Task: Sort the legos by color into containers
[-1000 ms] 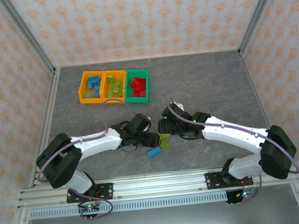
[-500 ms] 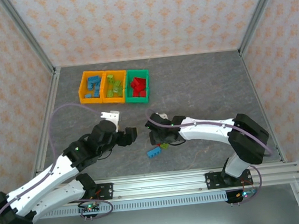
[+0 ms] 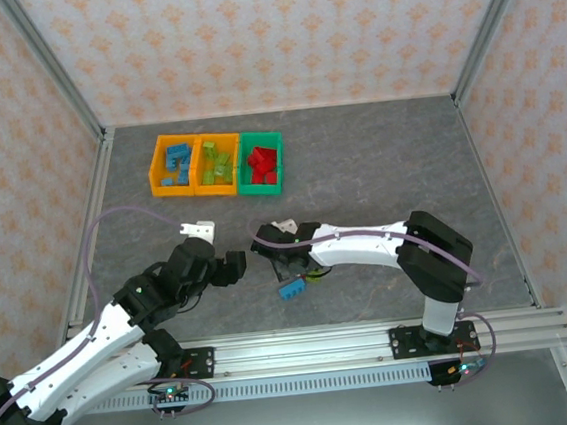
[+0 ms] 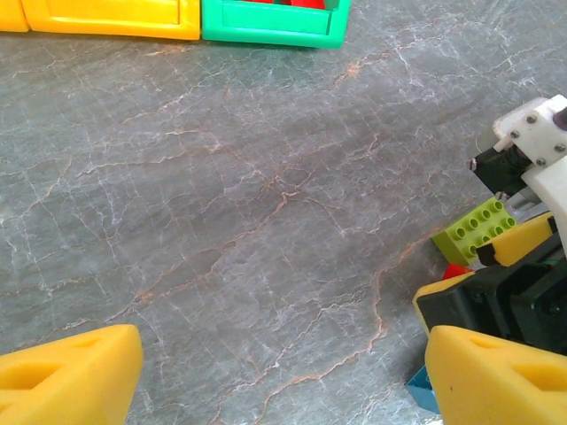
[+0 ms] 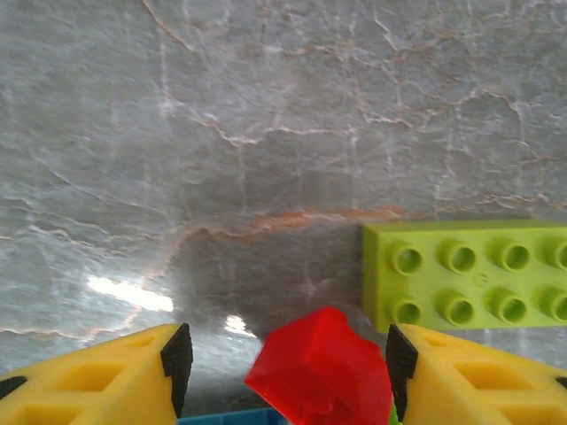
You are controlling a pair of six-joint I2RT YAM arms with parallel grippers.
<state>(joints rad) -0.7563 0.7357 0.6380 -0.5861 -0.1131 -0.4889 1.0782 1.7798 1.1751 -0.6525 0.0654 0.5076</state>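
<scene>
Three joined bins stand at the back left: an orange one (image 3: 162, 172) with blue bricks, an orange one (image 3: 202, 170) with lime bricks, and a green one (image 3: 243, 173) with red bricks. Loose bricks lie near the front middle: a blue brick (image 3: 292, 289), two lime bricks (image 5: 469, 274) and a red brick (image 5: 323, 376). My right gripper (image 5: 285, 372) is open, low over the table. The tilted red brick sits between its fingers, against the right pad and apart from the left one. My left gripper (image 4: 283, 381) is open over bare table, left of the bricks.
The grey marbled table (image 3: 379, 163) has wide free room on its right and back. Metal frame posts and patterned walls enclose it. In the left wrist view, the right gripper's body (image 4: 532, 266) stands close on the right, beside a lime brick (image 4: 474, 230).
My left gripper has pulled back to the left, away from the loose bricks. The right gripper has moved left and down over them, and now straddles the red brick.
</scene>
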